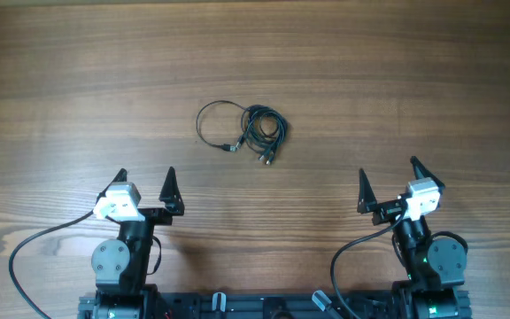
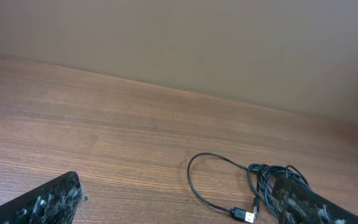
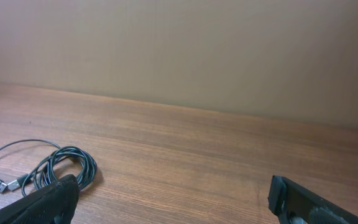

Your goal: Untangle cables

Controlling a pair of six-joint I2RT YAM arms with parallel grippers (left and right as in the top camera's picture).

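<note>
The cables (image 1: 251,131) lie in the middle of the wooden table: a tight black coil on the right with a loose loop to its left and small silvery plug ends at the near side. They also show in the left wrist view (image 2: 253,186) and in the right wrist view (image 3: 48,167). My left gripper (image 1: 145,180) is open and empty near the front left, well short of the cables. My right gripper (image 1: 388,177) is open and empty at the front right, apart from them.
The thicker black arm cables (image 1: 34,244) run from each wrist back to the bases at the front edge. A plain beige wall (image 3: 179,50) stands beyond the table's far edge.
</note>
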